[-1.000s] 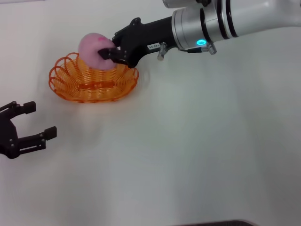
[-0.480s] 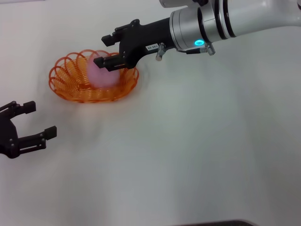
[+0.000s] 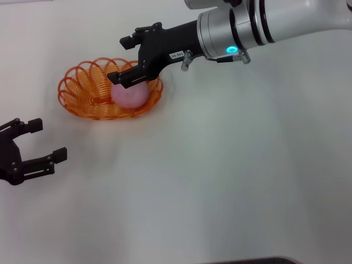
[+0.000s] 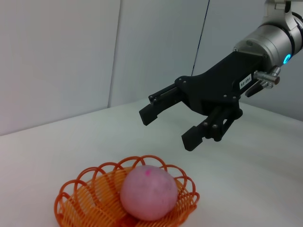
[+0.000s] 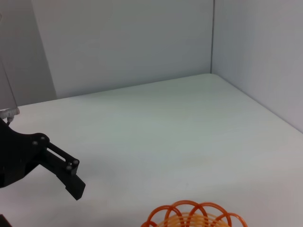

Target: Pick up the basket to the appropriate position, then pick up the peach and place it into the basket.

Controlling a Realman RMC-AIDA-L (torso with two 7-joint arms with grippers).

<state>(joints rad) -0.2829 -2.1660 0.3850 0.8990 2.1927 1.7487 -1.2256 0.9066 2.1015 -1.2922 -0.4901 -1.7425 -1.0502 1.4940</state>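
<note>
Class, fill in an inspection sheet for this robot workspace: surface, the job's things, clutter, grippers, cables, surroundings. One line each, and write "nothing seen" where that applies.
Surface: white table, plain and unmarked.
Job's things: orange basket stands on the table at the far left; pink peach lies inside it, toward its right side.
Clutter: nothing seen.
Grippers: right gripper open, above the basket, apart from the peach; left gripper open, low at the near left, holding nothing.
Cables: nothing seen on the table.
Surroundings: plain pale walls behind the table, meeting in a corner.
</note>
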